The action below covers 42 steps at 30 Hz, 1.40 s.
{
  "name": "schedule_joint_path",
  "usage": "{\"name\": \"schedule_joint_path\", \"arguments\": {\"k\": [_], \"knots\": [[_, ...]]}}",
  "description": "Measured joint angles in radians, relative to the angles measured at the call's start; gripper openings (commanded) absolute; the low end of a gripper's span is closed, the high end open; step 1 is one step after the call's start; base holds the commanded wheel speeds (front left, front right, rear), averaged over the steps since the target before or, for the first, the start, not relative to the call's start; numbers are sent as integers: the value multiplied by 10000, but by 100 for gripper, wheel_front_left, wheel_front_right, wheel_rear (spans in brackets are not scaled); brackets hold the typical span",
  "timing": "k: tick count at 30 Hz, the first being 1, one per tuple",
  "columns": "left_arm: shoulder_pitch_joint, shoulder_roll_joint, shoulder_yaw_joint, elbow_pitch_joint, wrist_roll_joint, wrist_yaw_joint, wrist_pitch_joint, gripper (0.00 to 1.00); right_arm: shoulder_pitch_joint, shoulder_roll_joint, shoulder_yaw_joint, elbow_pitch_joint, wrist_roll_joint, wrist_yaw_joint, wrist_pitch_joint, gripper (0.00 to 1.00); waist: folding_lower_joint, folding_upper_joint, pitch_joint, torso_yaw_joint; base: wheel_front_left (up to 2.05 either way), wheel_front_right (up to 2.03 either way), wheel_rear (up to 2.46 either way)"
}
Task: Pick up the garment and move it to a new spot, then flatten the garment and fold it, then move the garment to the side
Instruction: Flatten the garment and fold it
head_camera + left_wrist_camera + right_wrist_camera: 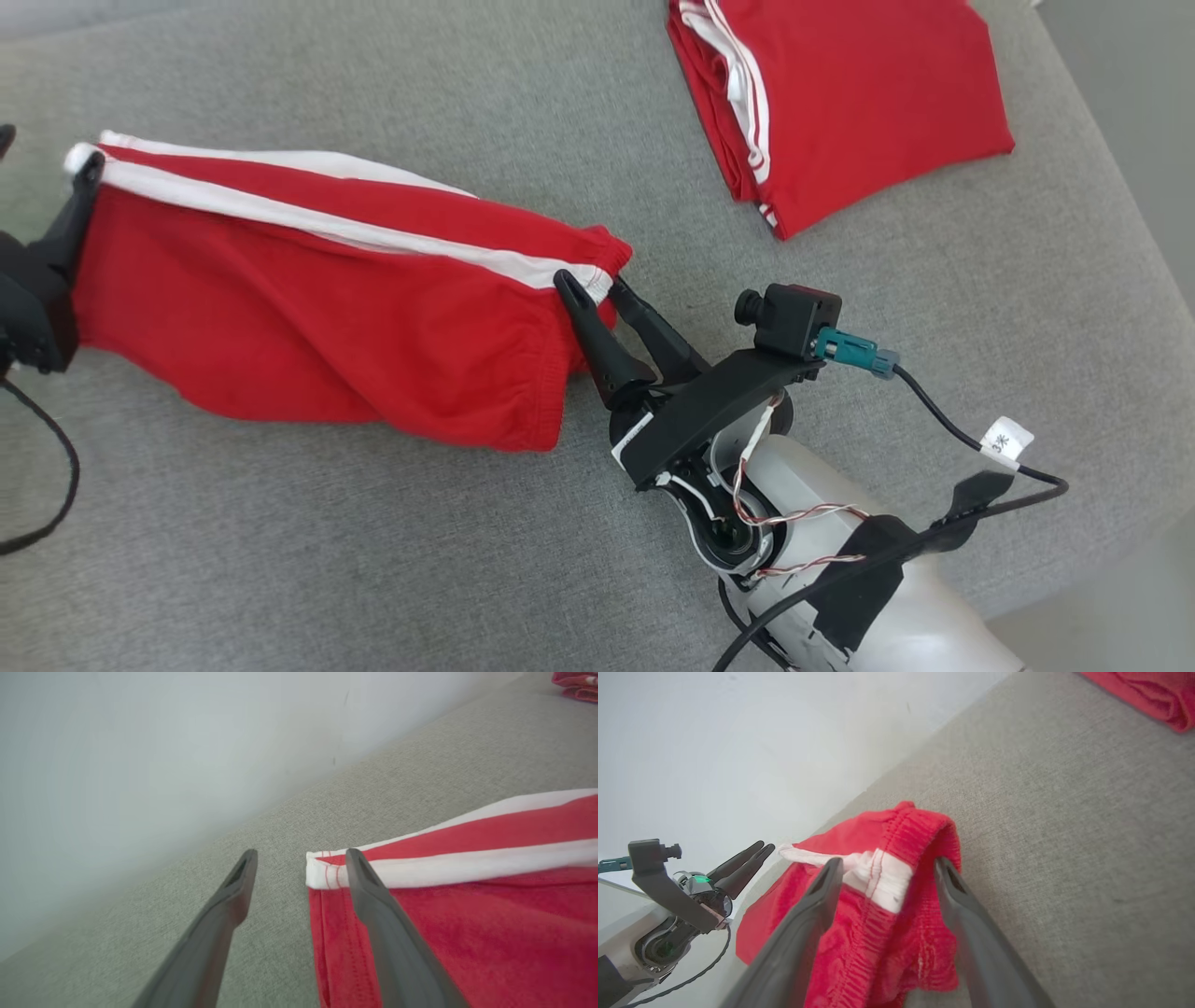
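Shorts, red with white side stripes, lie stretched across the left and centre of the head view on a grey cushion, with the hem at the far left and the elastic waistband toward the middle. The left gripper sits at the hem corner with its jaws wide. In the left wrist view one finger lies over the white stripe and the other over bare cushion, with nothing pinched. The right gripper is at the waistband, jaws also wide, its fingers straddling the bunched white patch without closing on it. Standing at opposite ends like this looks suited to drawing the cloth long and flat. The lower edge is rumpled, though, so flattening seems unfinished, even with the shorts already folded in half lengthwise. A second red garment, neatly folded, rests at the upper right, well apart, which is probably where finished pieces go.
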Motion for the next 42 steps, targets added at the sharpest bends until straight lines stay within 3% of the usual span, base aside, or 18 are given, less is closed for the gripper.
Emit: {"name": "schedule_joint_path", "arguments": {"k": [10, 23, 26, 29, 34, 42], "knots": [[744, -150, 13, 59, -458, 12, -853, 100, 738, -819, -374, -301, -920, 2, -320, 100, -1, -1, -790, 269, 0, 0, 0], [2821, -77, 1521, -1990, -412, 855, -997, 100, 2523, -1578, -1440, -2456, -3682, -2, -527, 100, -2, -1, -1772, 688, 0, 0, 0], [3382, -21, 1914, -2495, -288, 1035, -997, 100, 3096, -1540, -2017, -3085, -4575, -2, -548, 100, -3, -2, -1903, 799, 0, 0, 0], [3935, -6, 2290, -2911, -182, 1118, -995, 100, 3757, -1517, -2592, -3800, -6318, -2, -546, 100, -2, -1, -1963, 941, 0, 0, 0], [4311, 113, 2631, -3035, -132, 1047, -995, 100, 4893, -1081, -3237, -4426, -7666, -2, -548, 100, -2, -2, -1954, 1027, 0, 0, 0], [4450, 291, 2786, -2987, -151, 940, -980, 100, 5471, -525, -3657, -4777, -8190, -2, -548, 100, -1, -2, -1892, 804, 0, 0, 0]]}}
